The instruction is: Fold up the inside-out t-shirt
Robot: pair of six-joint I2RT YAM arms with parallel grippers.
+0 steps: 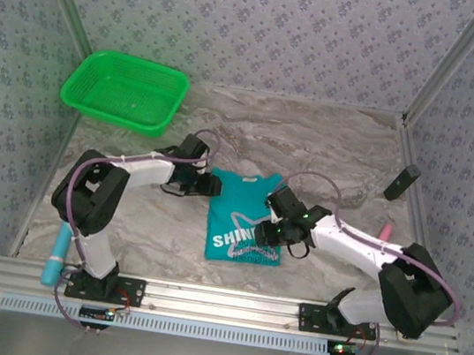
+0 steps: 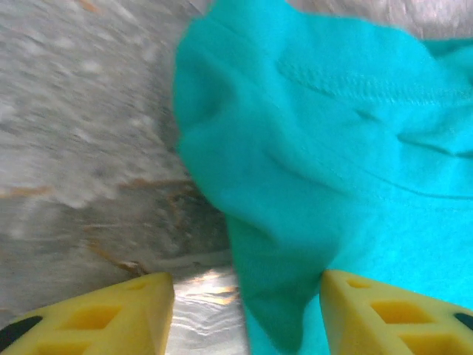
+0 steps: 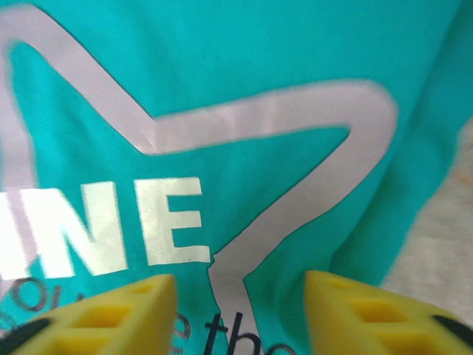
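Top external: t-shirt [image 1: 245, 214] lengthwise near-far, lettering [image 1: 229, 241] nearest

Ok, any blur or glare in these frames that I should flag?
Top external: even light, soft shadows, t-shirt outline clear. Left wrist: table smeared by blur, with a bright glare patch near the bottom edge. Right wrist: print soft-edged at close range.
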